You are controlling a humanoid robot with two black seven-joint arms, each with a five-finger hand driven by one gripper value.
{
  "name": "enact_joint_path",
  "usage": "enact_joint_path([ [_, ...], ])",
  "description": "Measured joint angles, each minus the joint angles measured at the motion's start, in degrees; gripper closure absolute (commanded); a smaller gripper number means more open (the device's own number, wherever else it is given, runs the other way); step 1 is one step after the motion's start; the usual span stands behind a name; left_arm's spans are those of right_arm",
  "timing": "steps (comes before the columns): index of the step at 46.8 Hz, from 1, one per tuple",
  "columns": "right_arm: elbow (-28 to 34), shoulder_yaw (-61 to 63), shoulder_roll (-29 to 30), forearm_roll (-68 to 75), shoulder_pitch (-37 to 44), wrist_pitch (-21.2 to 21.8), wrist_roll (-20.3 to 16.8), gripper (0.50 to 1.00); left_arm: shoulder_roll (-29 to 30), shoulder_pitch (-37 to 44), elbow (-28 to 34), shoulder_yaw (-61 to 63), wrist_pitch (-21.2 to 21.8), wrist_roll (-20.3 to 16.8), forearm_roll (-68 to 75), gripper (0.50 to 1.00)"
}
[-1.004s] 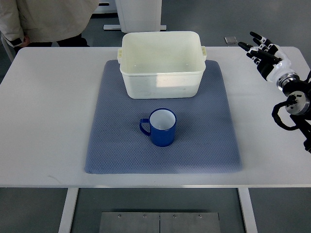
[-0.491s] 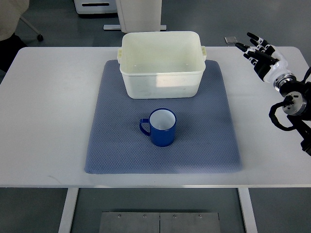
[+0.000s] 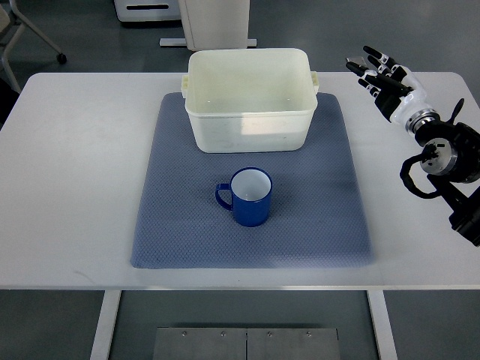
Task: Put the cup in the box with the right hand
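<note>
A blue cup (image 3: 250, 196) with a white inside stands upright on the blue-grey mat (image 3: 172, 225), its handle pointing left. Behind it, at the mat's far edge, sits an empty cream plastic box (image 3: 250, 97). My right hand (image 3: 379, 75) hovers over the table's far right, well to the right of the box and far from the cup. Its fingers are spread and hold nothing. The right forearm and black cables run off the picture's right edge. No left arm shows.
The white table (image 3: 75, 165) carries only the mat, box and cup. A small dark object (image 3: 355, 61) lies near the far edge by my right fingertips. A chair leg (image 3: 30, 34) and a white cabinet (image 3: 214, 19) stand beyond the table.
My right hand has moved left and slightly away from me, toward the box. The person at the far left has mostly left the view.
</note>
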Motion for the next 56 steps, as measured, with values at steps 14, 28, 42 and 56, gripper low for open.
enact_joint_path([
  [14, 0.0, 0.0, -0.1, 0.0, 0.2, 0.0, 0.1, 0.5, 0.0, 0.0, 0.0, 0.0, 0.0, 0.0, 0.0, 0.5],
  [28, 0.0, 0.0, -0.5, 0.0, 0.7, 0.0, 0.1, 0.5, 0.0, 0.0, 0.0, 0.0, 0.0, 0.0, 0.0, 0.5],
  [42, -0.2, 0.0, -0.5, 0.0, 1.2, 0.0, 0.1, 0.5, 0.0, 0.0, 0.0, 0.0, 0.0, 0.0, 0.0, 0.5],
  [56, -0.2, -0.1, -0.7, 0.2, 2.1, 0.0, 0.1, 0.5, 0.0, 0.0, 0.0, 0.0, 0.0, 0.0, 0.0, 0.5],
])
